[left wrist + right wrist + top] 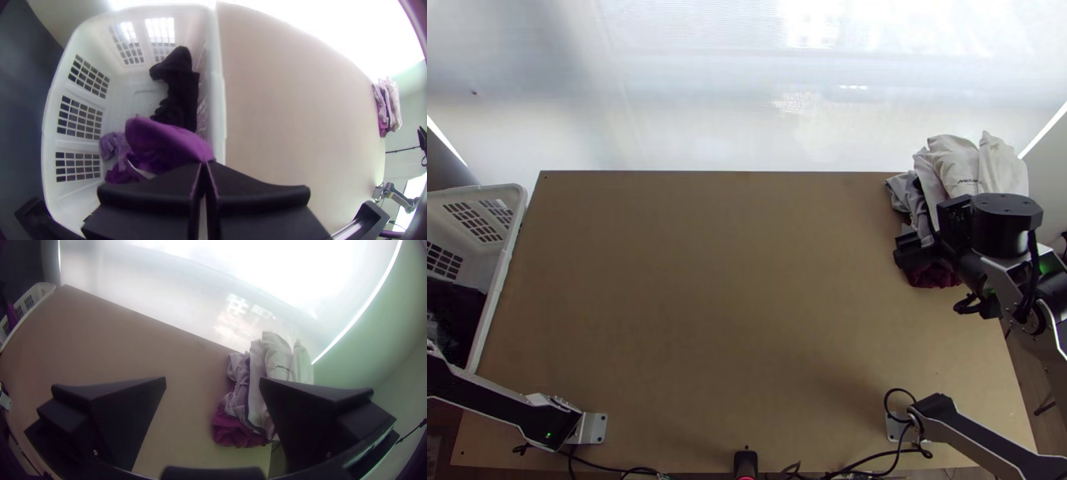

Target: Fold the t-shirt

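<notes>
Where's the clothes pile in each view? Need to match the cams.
Top view: clothes pile at the upper right corner of the table, partly covered by the right arm.
Left wrist view: pile at the table's end away from the basket.
Right wrist view: pile beyond the right gripper, one finger overlapping it.
Shared landmark: the white basket, at the table's opposite end.

In the top view, we have the table [731, 280] across the middle of the frame. Along its left side we see the basket [505, 264], with clothes [455, 316] in it. We find a clothes pile [955, 172] at the table's upper right corner, and the arm bases [593, 428] at lower left and lower right.
</notes>
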Tool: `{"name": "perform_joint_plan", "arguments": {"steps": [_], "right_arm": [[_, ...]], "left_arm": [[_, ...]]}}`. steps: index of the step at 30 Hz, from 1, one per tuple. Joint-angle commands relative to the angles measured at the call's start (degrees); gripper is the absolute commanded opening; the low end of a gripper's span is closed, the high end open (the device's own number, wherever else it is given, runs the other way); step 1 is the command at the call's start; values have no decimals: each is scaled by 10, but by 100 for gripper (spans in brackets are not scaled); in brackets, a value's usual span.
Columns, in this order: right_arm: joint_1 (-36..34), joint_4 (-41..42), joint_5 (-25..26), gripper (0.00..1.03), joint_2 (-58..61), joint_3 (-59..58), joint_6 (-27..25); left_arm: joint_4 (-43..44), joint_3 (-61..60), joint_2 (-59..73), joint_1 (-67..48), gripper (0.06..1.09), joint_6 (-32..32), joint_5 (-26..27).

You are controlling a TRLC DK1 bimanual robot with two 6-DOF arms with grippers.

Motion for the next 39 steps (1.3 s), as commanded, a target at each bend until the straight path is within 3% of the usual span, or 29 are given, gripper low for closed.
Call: {"name": "perform_joint_plan", "arguments": {"steps": [1, 11, 15, 21, 28, 32, 39], "right_arm": [[-5, 1, -5, 98, -5, 4, 2], [-12, -1, -8, 98, -22, 1, 1], [-25, -2, -8, 98, -30, -4, 1], [-42, -10, -7, 98, -50, -16, 1], [-60, -31, -7, 98, -94, -60, -5], [-64, -43, -7, 98, -116, -91, -9], [-96, -58, -6, 98, -156, -128, -19]], "left_arm": [[-31, -24, -146, -64, 10, -23, 34], [-29, -5, -301, -194, 10, -95, 57], [-29, -29, -373, -318, 10, -144, 56], [-9, -79, -429, -567, 10, -267, 48], [89, -146, -435, -850, 10, -368, -11], [149, -182, -402, -1008, 10, -389, -67], [276, -178, -282, -1135, 10, -409, -81]]}}
